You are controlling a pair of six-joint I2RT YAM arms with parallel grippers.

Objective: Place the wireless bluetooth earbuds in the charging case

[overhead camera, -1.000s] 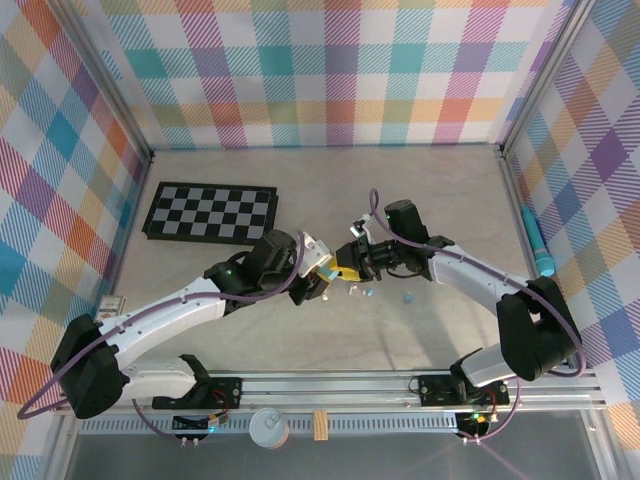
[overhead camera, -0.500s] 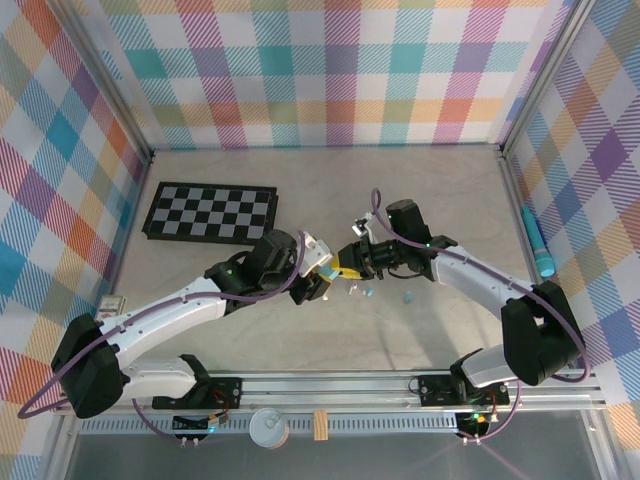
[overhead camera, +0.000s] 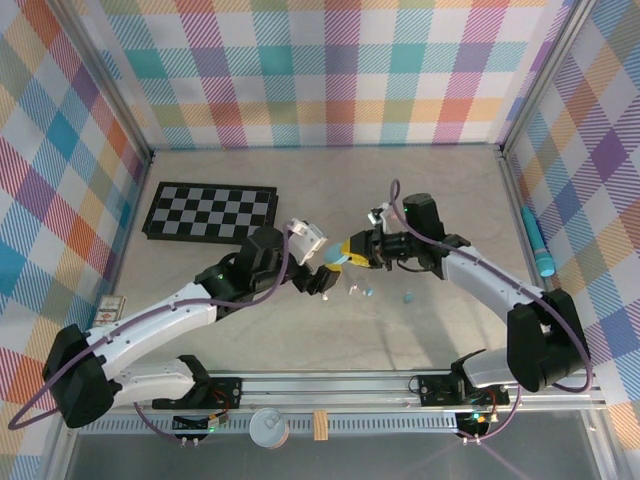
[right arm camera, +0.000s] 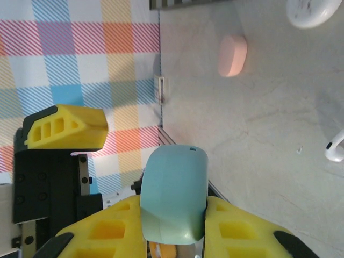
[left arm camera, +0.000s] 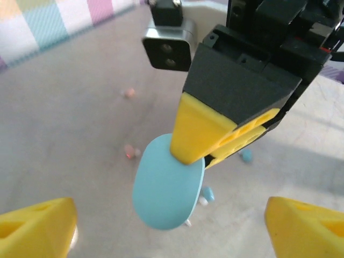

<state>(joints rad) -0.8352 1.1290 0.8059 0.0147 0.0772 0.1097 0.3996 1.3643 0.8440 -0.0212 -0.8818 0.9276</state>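
Earbuds point(overhead camera: 368, 292) lie loose on the counter point(left arm camera: 64, 134), none seated in anything! Up above them the blue case point(left arm camera: 166, 185) hangs in the air, pinched at one end by the right tool point(overhead camera: 352, 251), whose yellow fingers point(right arm camera: 110, 231) are clamped on either side of it. The left tool point(left arm camera: 169, 232) stands wide, its two yellow fingers point(left arm camera: 37, 228) flanking the blue case with clear daylight on each side, touching nothing. Down on the counter, one blue bud point(left arm camera: 246, 156) sits beyond the blue case by the right tool's fingers. A second blue bud point(left arm camera: 207, 194) peeks out from under the blue case's rim. Two pink buds point(left arm camera: 130, 152) lie on the other side of it, one near and one point(left arm camera: 129, 92) farther off. From the right wrist, a white bud point(right arm camera: 335, 148) lies on the counter well apart from the blue case, with a pink case point(right arm camera: 233, 55) and a white case point(right arm camera: 312, 12) farther out again. Overhead, a checkered board point(overhead camera: 210, 212) lies well off to the blue case's left.
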